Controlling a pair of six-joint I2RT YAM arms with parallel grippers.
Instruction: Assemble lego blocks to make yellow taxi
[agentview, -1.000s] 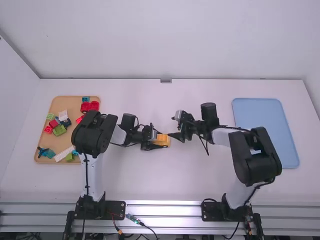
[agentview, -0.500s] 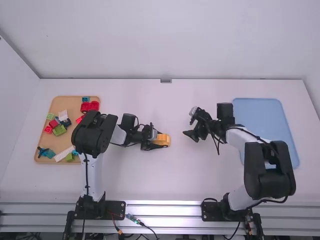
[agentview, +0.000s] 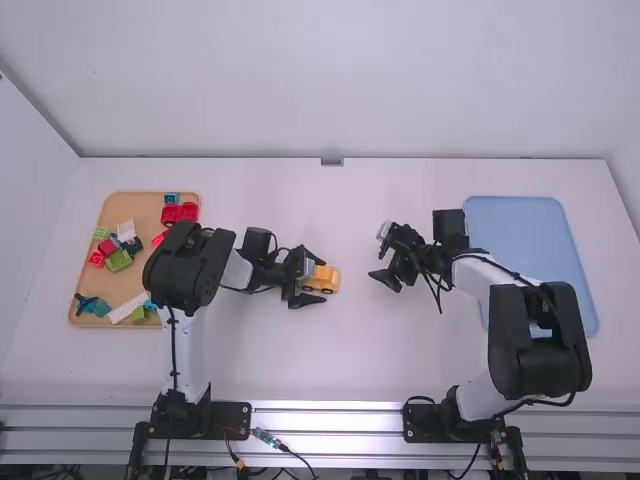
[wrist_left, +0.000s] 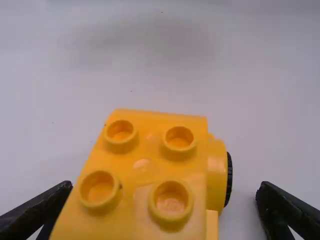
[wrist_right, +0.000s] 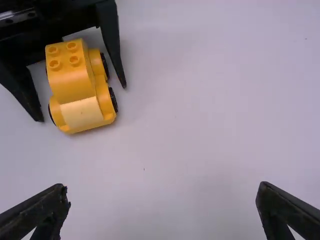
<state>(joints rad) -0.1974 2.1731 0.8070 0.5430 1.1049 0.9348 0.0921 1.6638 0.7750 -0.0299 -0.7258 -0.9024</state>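
A pale wall (agentview: 330, 90) rises behind the far edge of the white worktop (agentview: 330, 365). Near the left edge lies a wooden tray (agentview: 125, 208) of loose pieces: red blocks (agentview: 187, 211) by its far right corner, a green block (agentview: 118, 260) toward its left side and a long white piece (agentview: 128, 308) close to its near edge. A blue tray (agentview: 520, 225) lies toward the worktop's right edge.

The yellow car (wrist_right: 71, 87) stands upright around the middle of the worktop, on black wheels (wrist_right: 113, 100). Its taller part, with four studs on top, is toward the left edge; its low front part is toward the right edge.

The left gripper (agentview: 322, 280) is around the car, its jaws spread wide, one on either side and apart from it, with nothing in their hold. The right gripper (agentview: 378, 254) is to the right of the car, well apart from it, its jaws wide open and nothing between them.
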